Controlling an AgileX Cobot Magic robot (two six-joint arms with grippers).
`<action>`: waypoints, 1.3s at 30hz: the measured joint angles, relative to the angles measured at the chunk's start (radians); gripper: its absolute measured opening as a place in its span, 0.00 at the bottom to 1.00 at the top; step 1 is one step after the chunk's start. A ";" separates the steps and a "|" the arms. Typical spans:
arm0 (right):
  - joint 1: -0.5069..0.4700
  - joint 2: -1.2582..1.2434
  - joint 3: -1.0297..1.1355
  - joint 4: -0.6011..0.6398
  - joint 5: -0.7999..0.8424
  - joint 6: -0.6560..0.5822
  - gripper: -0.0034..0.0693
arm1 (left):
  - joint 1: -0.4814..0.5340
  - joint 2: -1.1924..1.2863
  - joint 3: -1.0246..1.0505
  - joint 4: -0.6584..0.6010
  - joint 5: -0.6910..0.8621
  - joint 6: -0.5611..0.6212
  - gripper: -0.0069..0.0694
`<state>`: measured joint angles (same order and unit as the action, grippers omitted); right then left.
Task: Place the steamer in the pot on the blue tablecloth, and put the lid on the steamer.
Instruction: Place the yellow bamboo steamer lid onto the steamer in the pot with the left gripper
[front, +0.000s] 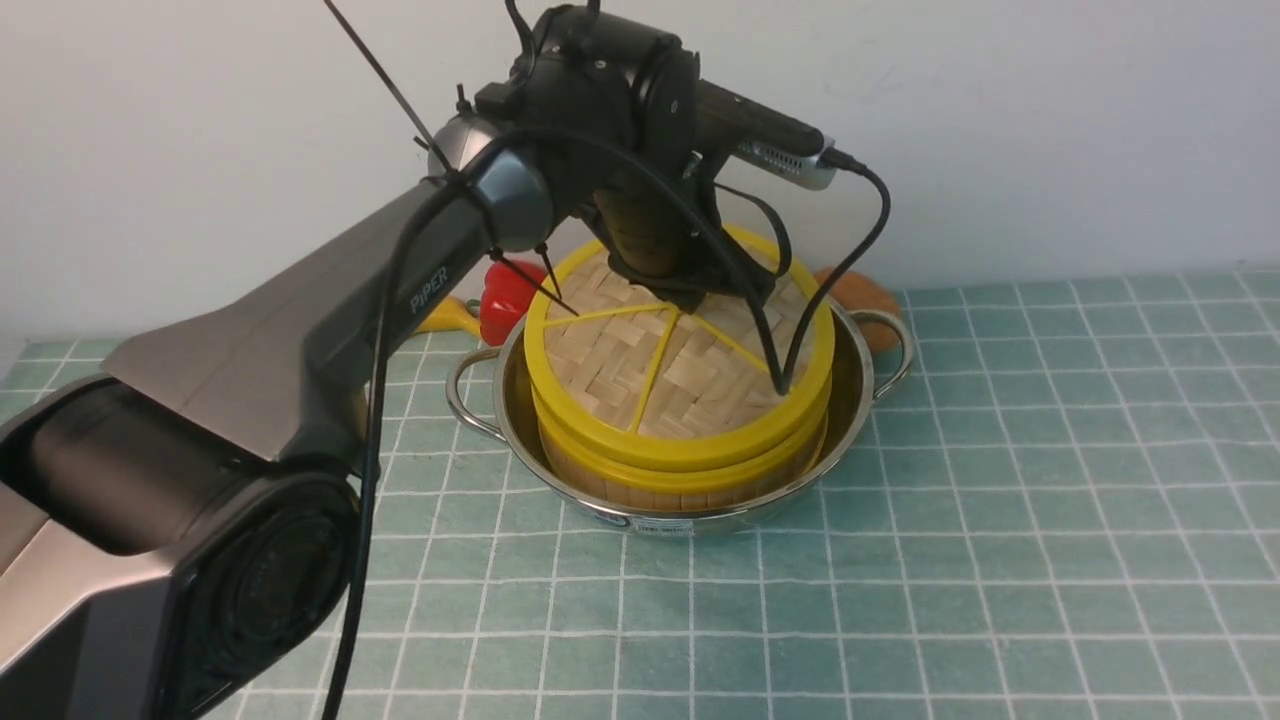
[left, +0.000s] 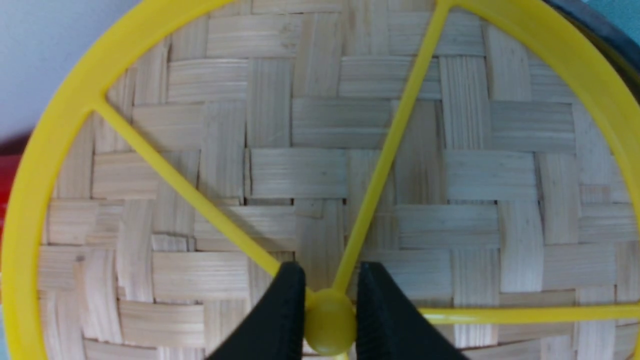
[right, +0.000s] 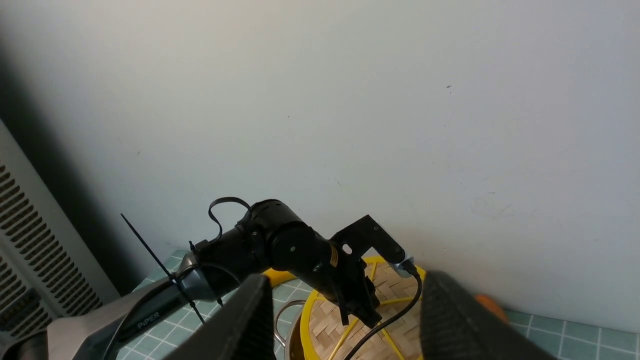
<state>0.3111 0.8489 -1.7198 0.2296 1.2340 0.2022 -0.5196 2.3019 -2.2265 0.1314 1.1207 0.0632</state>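
The shiny pot (front: 862, 372) stands on the blue tablecloth (front: 1000, 500) with the steamer (front: 680, 492) inside it. The woven lid (front: 700, 375) with its yellow rim lies on top of the steamer. My left gripper (front: 672, 298) reaches down onto the lid's middle. In the left wrist view the lid (left: 300, 170) fills the picture, and the left gripper (left: 330, 310) is shut on the lid's round yellow hub (left: 330, 325), a black finger on each side. My right gripper (right: 345, 280) stands open and empty, up high and facing the wall, with the lid (right: 327, 320) far below.
A red object (front: 510, 295) and a yellow piece (front: 450, 315) lie behind the pot on the left. An orange-brown object (front: 862, 295) lies behind it on the right. The white wall rises close behind. The left arm (front: 300, 340) spans the table's left half.
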 joint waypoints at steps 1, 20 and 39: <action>0.000 0.000 0.000 0.000 0.000 0.000 0.60 | 0.000 0.000 0.000 0.003 0.000 0.000 0.25; 0.000 0.000 0.000 -0.003 0.000 -0.004 0.60 | 0.000 -0.085 -0.001 -0.016 0.033 0.000 0.25; 0.000 0.000 0.000 -0.003 0.000 -0.003 0.60 | 0.000 -0.026 -0.001 -0.050 0.053 -0.019 0.25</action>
<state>0.3111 0.8489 -1.7198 0.2266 1.2340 0.1992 -0.5196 2.2762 -2.2274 0.0813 1.1741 0.0439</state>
